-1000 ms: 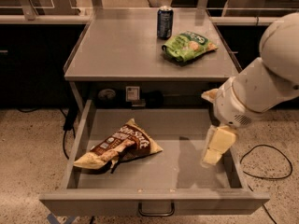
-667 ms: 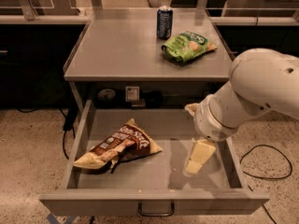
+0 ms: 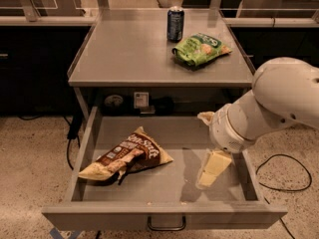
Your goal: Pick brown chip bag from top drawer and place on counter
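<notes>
I counted two chip bags, one can and one gripper: the crinkled brown chip bag point(image 3: 127, 156) lay at nine o'clock in the open top drawer point(image 3: 164, 215), a shallow grey metal tray. A glossy green chip bag point(image 3: 199, 49) and a dark can point(image 3: 175, 24) sat on the flat grey counter point(image 3: 129, 49). The cream, wedge-shaped gripper point(image 3: 209, 171) hung at the brown bag's three o'clock, apart from it; it was open, and its rounded white arm point(image 3: 279, 93) hid part of the drawer's right wall.
</notes>
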